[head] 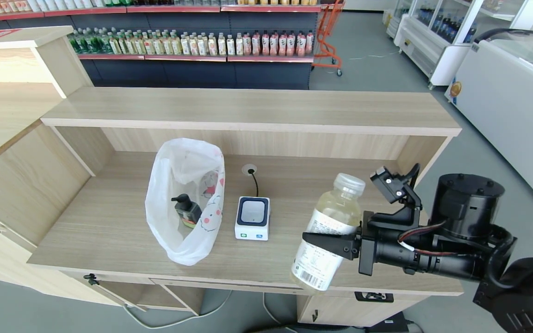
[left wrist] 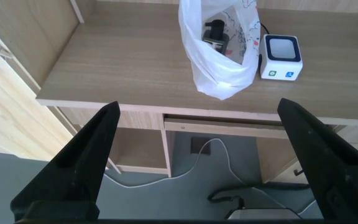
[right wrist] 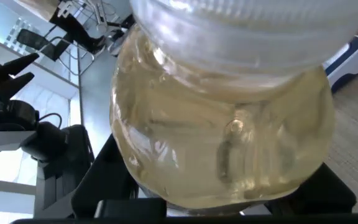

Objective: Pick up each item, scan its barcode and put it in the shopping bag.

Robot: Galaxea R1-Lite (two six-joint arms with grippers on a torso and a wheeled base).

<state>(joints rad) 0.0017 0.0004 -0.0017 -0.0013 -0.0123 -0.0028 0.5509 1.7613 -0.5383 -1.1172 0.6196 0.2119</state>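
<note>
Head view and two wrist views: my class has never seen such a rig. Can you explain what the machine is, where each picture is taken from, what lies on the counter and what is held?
It is a two-armed robot in a shop. The wide picture comes from its head camera, looking down on a wooden counter. On it stand a white shopping bag with a dark pump bottle inside and a barcode scanner. The right gripper holds a clear bottle of pale liquid, which that wrist's camera sees from close. The left wrist camera looks past the open left gripper at the counter.
</note>
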